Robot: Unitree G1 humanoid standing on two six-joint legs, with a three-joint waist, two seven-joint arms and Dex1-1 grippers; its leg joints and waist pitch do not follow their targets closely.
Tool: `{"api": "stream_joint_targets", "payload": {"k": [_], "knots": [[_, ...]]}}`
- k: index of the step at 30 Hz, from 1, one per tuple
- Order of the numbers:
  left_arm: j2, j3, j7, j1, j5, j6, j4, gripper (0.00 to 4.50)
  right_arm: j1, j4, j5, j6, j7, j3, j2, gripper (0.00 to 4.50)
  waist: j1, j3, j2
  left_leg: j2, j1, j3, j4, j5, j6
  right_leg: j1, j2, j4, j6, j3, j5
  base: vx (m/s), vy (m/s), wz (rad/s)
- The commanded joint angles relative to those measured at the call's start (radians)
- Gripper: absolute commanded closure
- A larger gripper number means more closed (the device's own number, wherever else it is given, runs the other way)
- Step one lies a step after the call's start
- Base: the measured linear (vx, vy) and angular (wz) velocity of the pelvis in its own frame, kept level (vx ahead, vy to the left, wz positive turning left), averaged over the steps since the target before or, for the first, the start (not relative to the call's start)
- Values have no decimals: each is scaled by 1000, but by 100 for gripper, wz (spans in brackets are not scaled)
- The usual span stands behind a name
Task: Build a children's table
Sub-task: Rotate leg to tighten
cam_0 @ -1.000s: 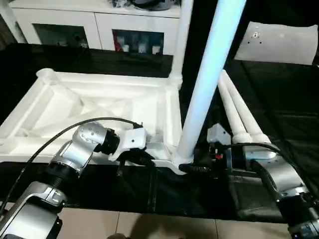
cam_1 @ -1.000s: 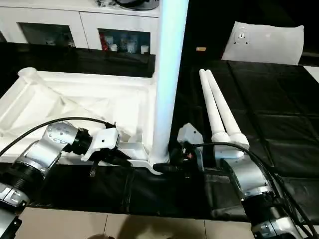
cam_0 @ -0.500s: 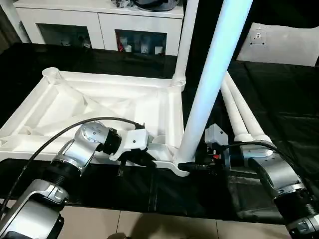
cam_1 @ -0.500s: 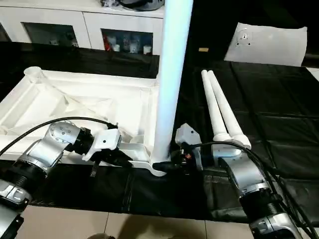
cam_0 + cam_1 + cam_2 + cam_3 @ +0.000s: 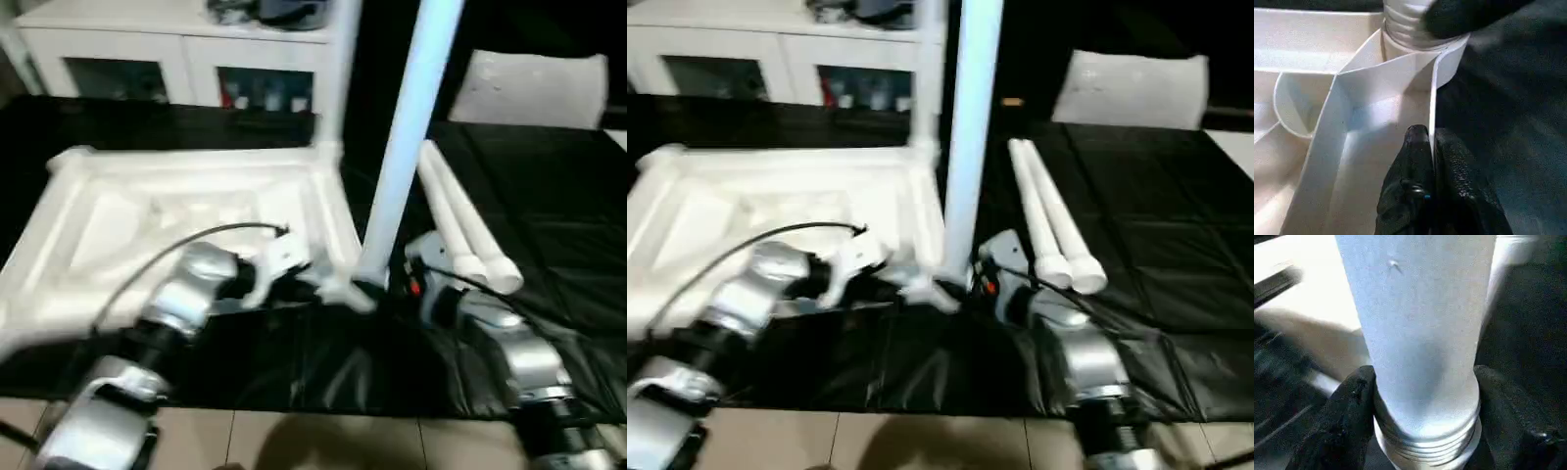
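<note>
Both claws work at the near right corner of the upturned tabletop (image 5: 186, 211), which serves here as the landmark. Left claw (image 5: 1429, 147) is pressed together on the thin rim wall of that tabletop, one black finger (image 5: 1413, 166) inside the wall and the other outside it, close to the corner socket. Right claw (image 5: 1422, 382) is spread around the foot of an upright leg (image 5: 407, 147), a black finger (image 5: 1352, 406) on each side of the tube just above its threaded end; that leg stands in the tabletop's near right corner socket (image 5: 1420, 46). Largest of all is the black mat (image 5: 549, 196) on which the tabletop lies, ribbed underside up. Behind the tabletop stands a white cabinet (image 5: 167, 59) with glass doors. A flat white board (image 5: 534, 88) stands at the far edge of the mat beyond the tabletop's right side. A second leg (image 5: 338, 59) rises from the tabletop's far right corner. Two more legs (image 5: 460, 220) lie side by side on the mat just right of the tabletop, touching each other, their thick ends towards the robot.
</note>
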State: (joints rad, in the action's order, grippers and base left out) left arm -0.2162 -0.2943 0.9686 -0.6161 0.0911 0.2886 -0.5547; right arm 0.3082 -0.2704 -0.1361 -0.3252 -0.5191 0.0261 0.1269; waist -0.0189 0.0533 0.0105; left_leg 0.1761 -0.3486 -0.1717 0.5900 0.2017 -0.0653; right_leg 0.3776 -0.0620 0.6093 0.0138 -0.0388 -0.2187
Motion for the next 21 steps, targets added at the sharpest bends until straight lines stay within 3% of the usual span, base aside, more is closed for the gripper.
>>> {"api": "stream_joint_targets", "payload": {"k": [1, 3, 7, 8, 11, 18, 20, 21], "knots": [[126, -24, -135, -20, -20, 33, 26, 450, 29, -54, 4, -44, 60, 127, -120, 179, 7, -36, 1, 51, 5, 28, -88, 314, -22, -14, -84, -105, 155, 45, -457, 0, 0, 0], [157, -13, -206, -27, 4, 57, 22, 450, 59, -95, 26, -45, 156, 113, -173, 179, 17, -37, 1, 48, 3, 26, -87, 308, -13, -14, -80, -105, 158, 47, -412, 0, 0, 0], [191, 5, -299, -39, 38, 81, 18, 450, 110, -162, 33, -5, 249, 84, -238, 179, 19, -39, 0, 48, -3, 24, -86, 278, 8, -17, -80, -104, 158, 48, -379, 0, 0, 0], [189, -2, -297, -39, 45, 83, 25, 450, 112, -163, 34, 5, 254, 75, -245, 124, 17, -43, 3, 47, -3, 22, -83, 265, 14, -19, -81, -102, 160, 50, -353, 0, 0, 0], [178, -9, -283, -35, 49, 82, 35, 450, 110, -155, 30, 14, 260, 45, -253, 102, 14, -46, 4, 48, -8, 18, -82, 200, 35, -26, -77, -90, 184, 50, -221, 0, 0, 0], [47, -24, -120, 5, 46, -23, 45, 450, 38, -41, -3, 102, 68, 39, -104, 41, 7, -52, -2, 46, -13, 14, -74, 108, 80, -40, -77, -81, 212, 47, -95, 0, 0, 0], [7, -22, -65, 13, 36, -57, 41, 450, 17, -5, -15, 117, -14, 37, -41, 21, 8, -56, 0, 47, -18, 14, -70, 79, 92, -46, -76, -73, 226, 46, -34, 0, 0, 0], [-9, -23, -37, 16, 30, -85, 39, 450, 9, 11, -21, 120, -59, 38, -11, 10, 7, -57, -1, 49, -15, 11, -67, 66, 104, -43, -75, -68, 240, 46, 16, 0, 0, 0]]}}
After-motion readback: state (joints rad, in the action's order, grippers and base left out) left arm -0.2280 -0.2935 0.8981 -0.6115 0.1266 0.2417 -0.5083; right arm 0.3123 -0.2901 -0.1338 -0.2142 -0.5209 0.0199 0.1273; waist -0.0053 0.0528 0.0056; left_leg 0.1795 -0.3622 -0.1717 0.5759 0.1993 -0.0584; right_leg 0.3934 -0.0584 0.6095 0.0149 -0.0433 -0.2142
